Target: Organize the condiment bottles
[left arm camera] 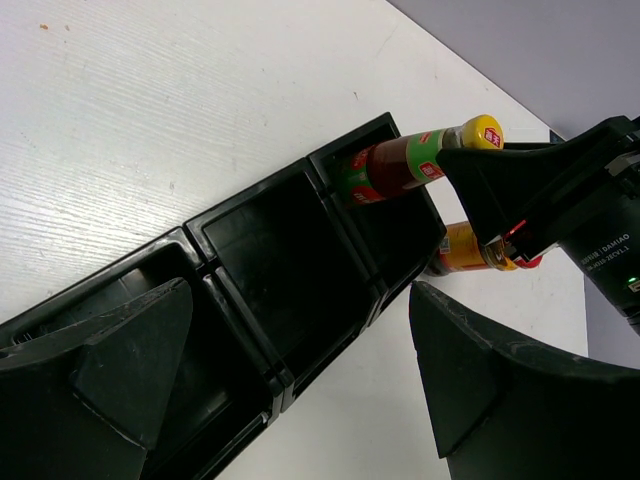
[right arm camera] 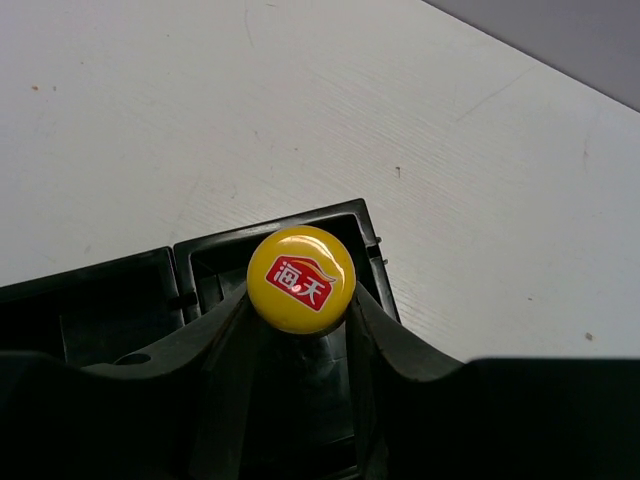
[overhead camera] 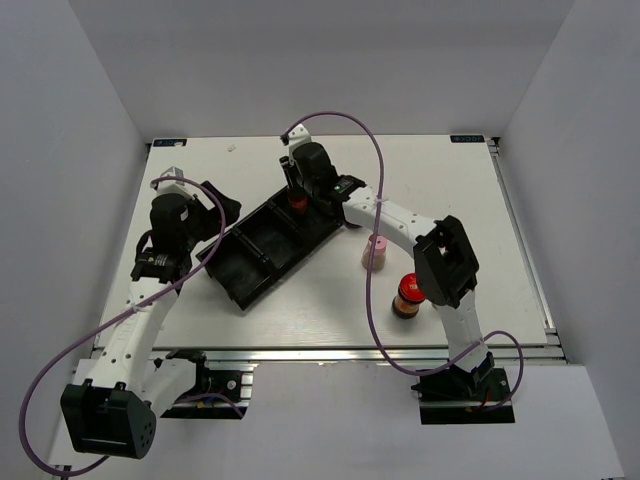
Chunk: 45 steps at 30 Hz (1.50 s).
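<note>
My right gripper (right arm camera: 300, 305) is shut on the tall yellow-capped sauce bottle (right arm camera: 300, 279) just under its cap. The bottle's (left arm camera: 398, 164) lower end is down inside the end compartment of the black tray (left arm camera: 250, 215). From above, the bottle (overhead camera: 297, 201) shows red under the right gripper (overhead camera: 296, 192). My left gripper (left arm camera: 300, 370) hangs open over the tray's near side with nothing between its fingers; from above, the left gripper (overhead camera: 222, 208) is by the tray's (overhead camera: 228, 272) left end. An orange-yellow bottle (left arm camera: 462, 248) sits just beyond the tray. A pink-capped bottle (overhead camera: 377, 250) and a red-lidded jar (overhead camera: 407, 297) stand to the right.
The tray's middle compartment (left arm camera: 285, 265) holds nothing. The right arm (overhead camera: 400, 222) reaches across the pink-capped bottle and the jar. White walls close in the table on the left, back and right.
</note>
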### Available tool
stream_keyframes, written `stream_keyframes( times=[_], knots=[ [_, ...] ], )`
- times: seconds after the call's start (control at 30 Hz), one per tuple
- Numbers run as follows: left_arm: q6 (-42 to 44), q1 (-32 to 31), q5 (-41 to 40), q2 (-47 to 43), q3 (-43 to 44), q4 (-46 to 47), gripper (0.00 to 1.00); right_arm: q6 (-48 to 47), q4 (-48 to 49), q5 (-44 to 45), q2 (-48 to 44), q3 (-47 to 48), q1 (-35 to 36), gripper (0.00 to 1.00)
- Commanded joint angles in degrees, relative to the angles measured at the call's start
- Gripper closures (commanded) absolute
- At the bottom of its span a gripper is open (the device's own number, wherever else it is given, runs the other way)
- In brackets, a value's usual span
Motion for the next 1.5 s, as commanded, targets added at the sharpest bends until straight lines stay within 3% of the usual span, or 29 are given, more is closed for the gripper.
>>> stream_keyframes(
  times=[0.0,0.1,0.2,0.37,0.53,0.77,0.83,0.97,1.1,1.2,1.47],
  knots=[
    [0.15,-0.11,0.53,-1.14,-0.44,0.54,0.02,3.14,8.29,0.87,-2.32,1.15,-0.27,0.84],
    [0.15,-0.20,0.53,-1.49,-0.44,0.72,0.02,4.54,8.02,0.88,-2.76,-0.07,-0.62,0.73],
    [-0.11,-0.11,0.27,-1.32,-0.35,0.46,0.02,5.08,6.80,2.01,-4.16,-0.78,-0.80,0.41],
    [-0.37,-0.20,0.18,-0.35,0.52,-0.43,0.02,4.29,5.56,1.85,-7.50,-1.22,-0.89,0.11],
    [-0.73,-0.11,0.97,-0.18,0.44,-0.25,0.02,2.71,-0.41,1.14,-12.33,1.59,-0.89,0.11],
    [-0.81,-0.11,2.28,0.79,0.44,0.54,0.02,4.02,-3.12,5.88,-26.65,-11.13,-2.20,0.11],
    [-0.73,-0.20,2.55,1.23,0.70,0.46,0.02,5.16,-10.99,11.31,-31.57,-13.60,-2.73,0.11],
    [-0.55,-0.20,3.69,2.02,0.53,1.51,0.02,17.70,-26.23,18.01,-42.97,-24.04,-7.99,0.11],
    [-0.38,-0.20,5.10,2.81,0.53,2.39,0.02,22.20,-29.85,13.91,-50.65,-38.79,-15.55,0.11],
    [-0.73,-0.20,6.50,3.86,0.44,3.35,0.02,23.01,-28.98,10.29,-52.77,-44.26,-20.65,0.11],
    [-0.81,-0.29,5.98,4.31,0.35,3.09,0.02,23.01,-27.48,6.42,-52.33,-49.29,-22.16,0.12]
  ],
)
